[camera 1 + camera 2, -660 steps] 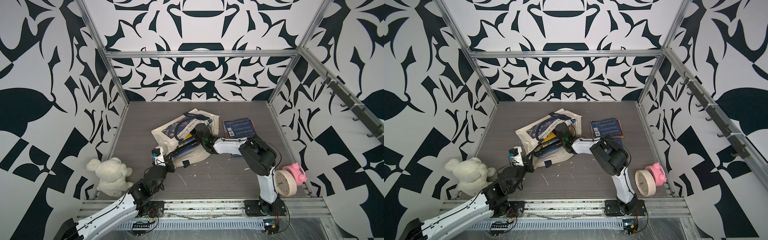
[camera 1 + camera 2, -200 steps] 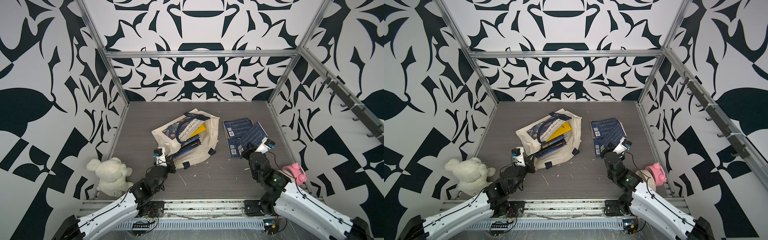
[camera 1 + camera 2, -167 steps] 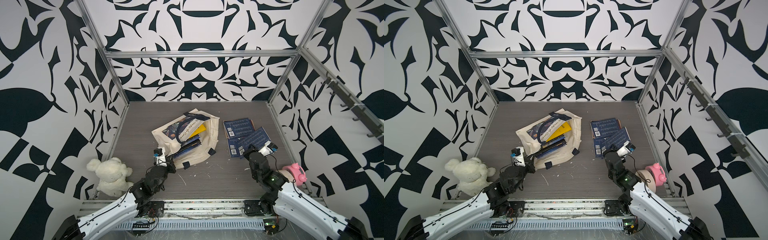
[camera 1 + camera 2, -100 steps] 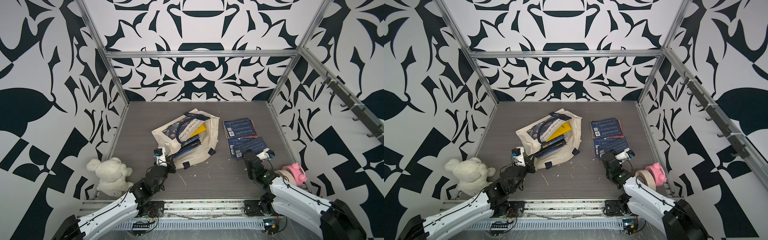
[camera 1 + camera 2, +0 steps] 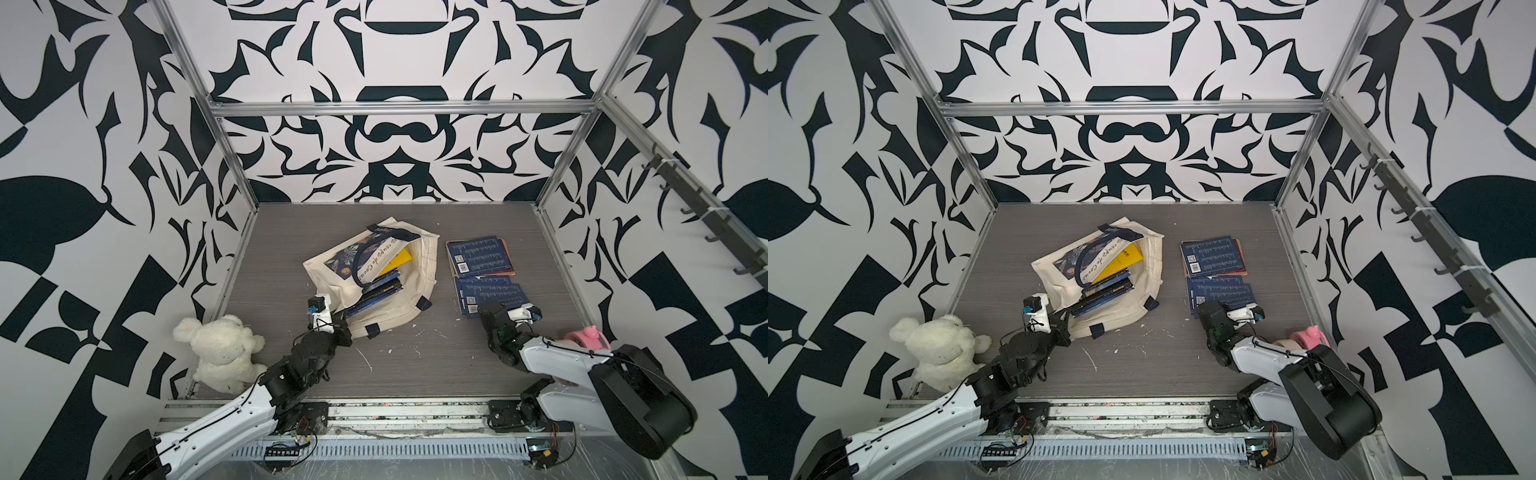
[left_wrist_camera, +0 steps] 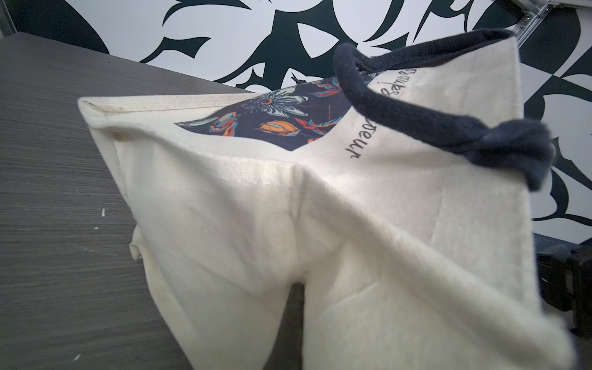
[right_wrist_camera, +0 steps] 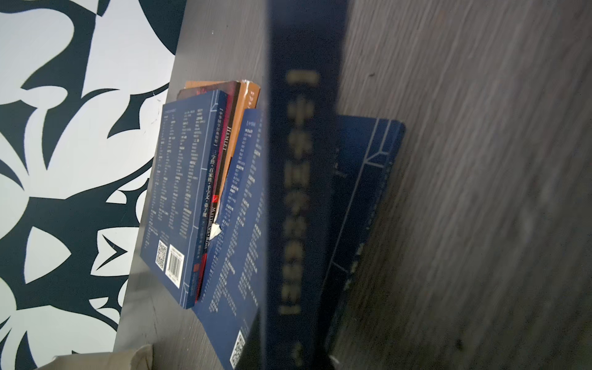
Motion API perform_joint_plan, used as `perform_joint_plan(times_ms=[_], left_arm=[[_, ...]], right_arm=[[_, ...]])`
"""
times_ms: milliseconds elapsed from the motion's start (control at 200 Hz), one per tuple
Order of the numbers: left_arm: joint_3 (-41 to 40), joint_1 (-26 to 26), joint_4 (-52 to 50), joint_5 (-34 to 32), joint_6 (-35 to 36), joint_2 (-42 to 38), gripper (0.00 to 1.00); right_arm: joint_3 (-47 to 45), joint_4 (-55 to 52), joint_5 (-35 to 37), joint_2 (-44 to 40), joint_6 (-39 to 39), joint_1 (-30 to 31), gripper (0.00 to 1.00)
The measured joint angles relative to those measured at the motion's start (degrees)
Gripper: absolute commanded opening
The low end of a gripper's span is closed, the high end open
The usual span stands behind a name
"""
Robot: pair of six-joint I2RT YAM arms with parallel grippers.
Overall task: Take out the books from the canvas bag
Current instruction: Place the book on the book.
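Black-and-white patterned walls close in a grey wood-grain tabletop (image 5: 415, 365) on three sides. At its middle lies the cream canvas bag (image 5: 419, 266) with navy strap handles. Its floral printed face is folded back, so the mouth gapes toward the right arm's side. Inside, a thin yellow book (image 5: 398, 262) and a few dark-covered thin books (image 5: 376, 293) lie stacked, with their long axes running from near-left to far-right.

The left gripper (image 5: 340, 324) is at the bag's near-left corner. Its jaws are closed on the cream fabric, which bunches up across the left wrist view.

Right of the bag and apart from it, dark blue books lie already out in a far stack (image 5: 478, 255) and a near pile (image 5: 478, 286). The right gripper (image 5: 484, 311) sits at the near edge of that near pile. Its jaws are hidden, but the blurred spine of a dark blue book (image 7: 301, 192) fills the right wrist view. I judge them closed on it, with the book held over the pile.

The coming move looks like a release and a return. From the right jaws, the bag's books lie to the left and somewhat farther back, across a strip of bare tabletop. The left arm is nearer but occupied.

Room is tighter on the right, where a pink object (image 5: 588, 337) and the frame rail stand close. The white plush bear (image 5: 220, 353) is well apart at the near-left.
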Motion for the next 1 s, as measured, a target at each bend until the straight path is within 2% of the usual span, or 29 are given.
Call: perform_joint_plan(times_ms=[230,530,620,685,770,865,1000], left_arm=[[0.04,0.00,0.00,0.02,0.00,0.24,0.00],[0.24,0.00,-0.02,0.00,0.00,0.33,0.00],[0.28,0.00,-0.04,0.00,0.00,0.37,0.00],[0.33,0.00,0.00,0.00,0.00,0.57,0.00],[0.35,0.00,0.00,0.02,0.00,0.81,0.00],[0.48,0.00,0.00,0.00,0.00,0.96,0.00],[0.52,0.00,-0.02,0.02,0.00,0.92,0.00]], right_arm=[[2.67,5.11,-5.84,5.14,-1.90,-3.56,0.00],[5.99,7.56,-17.31,9.94,-6.38,-10.29,0.00],[6.01,7.69,-18.53,9.94,-6.67,-10.88,0.16],[6.10,7.43,-19.63,9.94,-7.08,-11.10,0.34],[6.71,6.84,-22.03,9.68,-8.83,-11.06,0.49],[7.54,6.49,-24.37,9.20,-9.49,-11.02,0.61],[7.80,4.02,-26.75,7.02,-10.27,-10.93,0.74]])
